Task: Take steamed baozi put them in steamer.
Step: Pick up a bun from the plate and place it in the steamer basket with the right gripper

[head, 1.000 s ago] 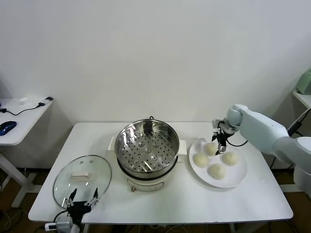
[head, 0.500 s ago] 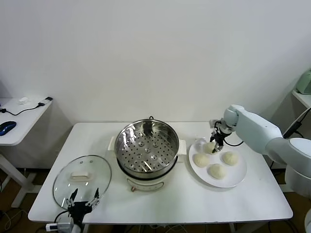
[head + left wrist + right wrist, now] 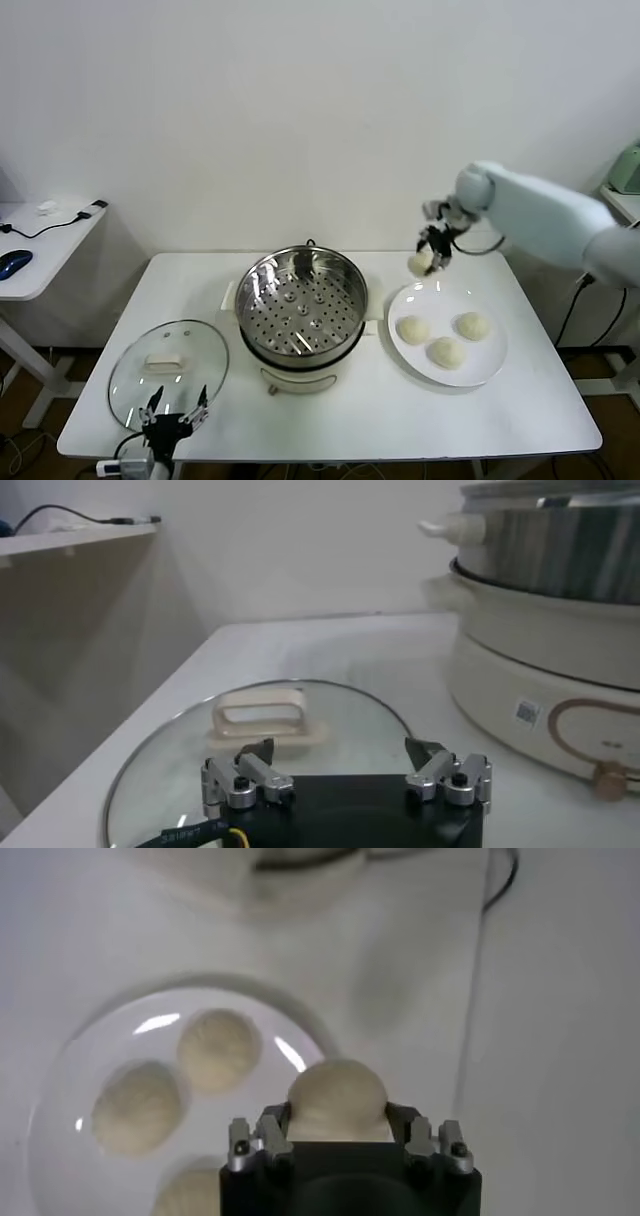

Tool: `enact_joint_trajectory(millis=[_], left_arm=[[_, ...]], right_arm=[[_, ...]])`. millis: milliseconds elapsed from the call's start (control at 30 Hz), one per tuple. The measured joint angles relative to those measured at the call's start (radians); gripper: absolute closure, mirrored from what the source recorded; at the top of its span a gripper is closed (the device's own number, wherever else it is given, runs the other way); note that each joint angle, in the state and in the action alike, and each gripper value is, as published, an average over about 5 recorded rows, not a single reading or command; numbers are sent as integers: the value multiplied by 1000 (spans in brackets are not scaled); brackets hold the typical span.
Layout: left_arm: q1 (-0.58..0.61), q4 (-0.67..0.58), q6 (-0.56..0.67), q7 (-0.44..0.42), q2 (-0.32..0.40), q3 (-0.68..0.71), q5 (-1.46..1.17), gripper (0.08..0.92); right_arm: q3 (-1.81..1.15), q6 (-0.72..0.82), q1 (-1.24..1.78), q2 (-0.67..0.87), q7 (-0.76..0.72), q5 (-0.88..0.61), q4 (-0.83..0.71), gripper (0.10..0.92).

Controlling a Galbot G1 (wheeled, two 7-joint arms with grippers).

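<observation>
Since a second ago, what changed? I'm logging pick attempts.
The right gripper closed its fingers on one baozi and lifted it off the plate, toward the steamer. Three baozi stay on the plate; the left gripper stays open by the glass lid.

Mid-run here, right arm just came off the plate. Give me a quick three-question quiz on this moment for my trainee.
1. True or false: the steamer already holds a baozi.
2. How many baozi lie on the plate?
   A. two
   B. three
   C. four
3. Fill in: the right end effector is shut on a ____, lifted above the plate's far edge.

Key
1. False: its perforated floor is bare.
2. B: the baozi on the plate number three.
3. Baozi: the held baozi sits between the fingers. The left end effector waits open by the glass lid at the table's near left corner.
</observation>
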State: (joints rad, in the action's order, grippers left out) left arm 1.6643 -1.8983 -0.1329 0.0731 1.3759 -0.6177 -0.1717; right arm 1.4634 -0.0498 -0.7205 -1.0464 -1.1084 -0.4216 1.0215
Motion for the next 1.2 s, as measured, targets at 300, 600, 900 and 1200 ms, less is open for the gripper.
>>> enact_joint_trajectory(millis=[300,600,900,1200], left_arm=[[3,-22,-1,1,4,2,1,177],[7,-33,0,2,4,0,2,177],[-1,-30,-1,6,3,6,2,177],[-12,-18,-3,13,3,8,1,177]], right_arm=[[64,-181,-163,-128,-3,-36,193,378],[49,-378,-83,-254,26,140,181,379],[-26,-526,88,-335,95,386,17,378],[-103,-617,210,-411,149,536,-164,380]])
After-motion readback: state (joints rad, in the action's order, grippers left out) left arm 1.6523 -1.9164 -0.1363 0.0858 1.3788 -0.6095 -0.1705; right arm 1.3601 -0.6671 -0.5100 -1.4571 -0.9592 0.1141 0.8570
